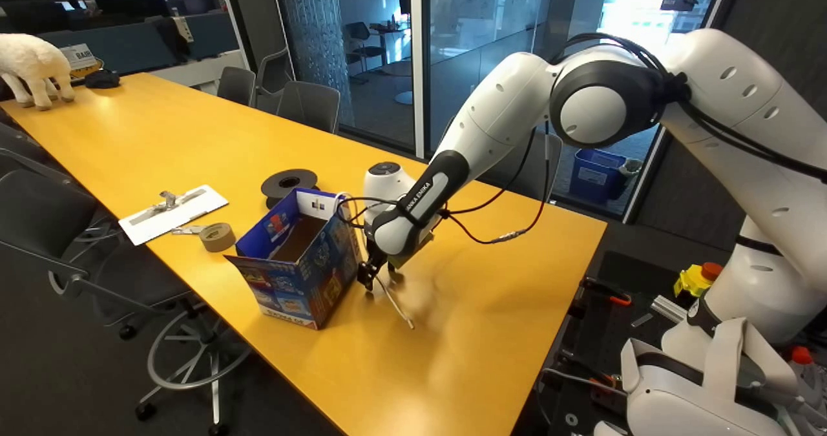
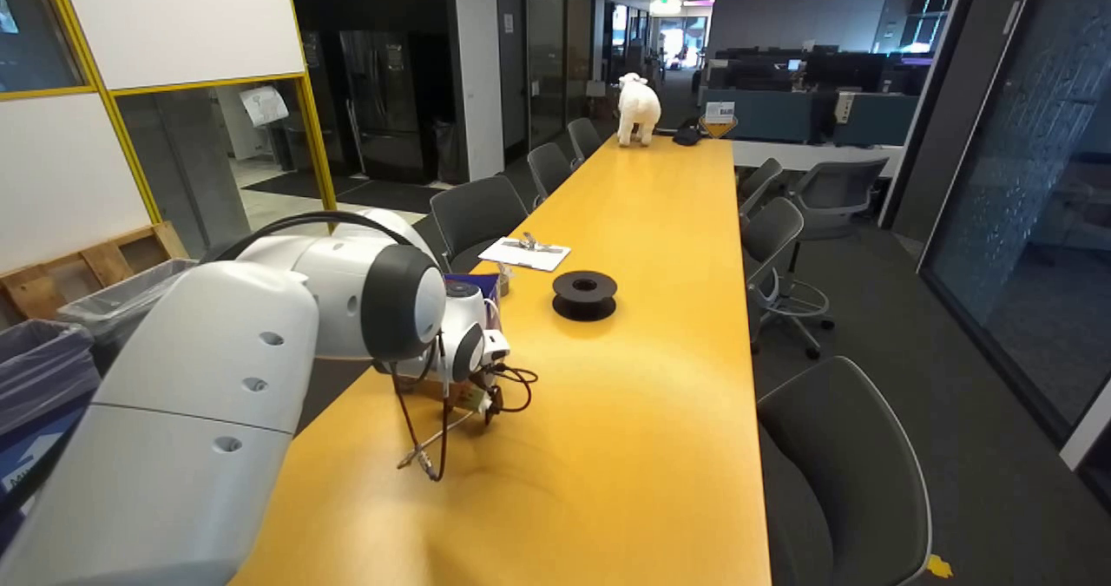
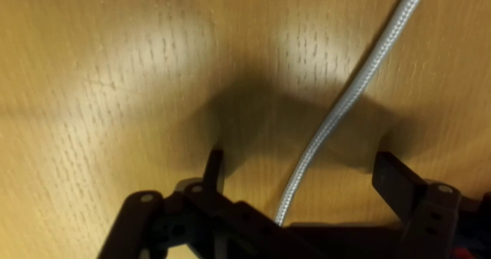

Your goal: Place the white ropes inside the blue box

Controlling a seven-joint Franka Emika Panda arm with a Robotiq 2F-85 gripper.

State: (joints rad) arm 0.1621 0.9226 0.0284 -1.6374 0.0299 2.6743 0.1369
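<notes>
White rope lies aslant between spread jaws of the gripper; closing too high above the table could miss it.

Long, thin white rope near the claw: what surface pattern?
The rope has a fine braided weave, clearest in the wrist view.

Chairs along a long table, glass walls and monitors over partitions show an office.

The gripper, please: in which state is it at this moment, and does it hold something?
Gripper: open, holding nothing; the white rope shows between its parted jaws.
</notes>
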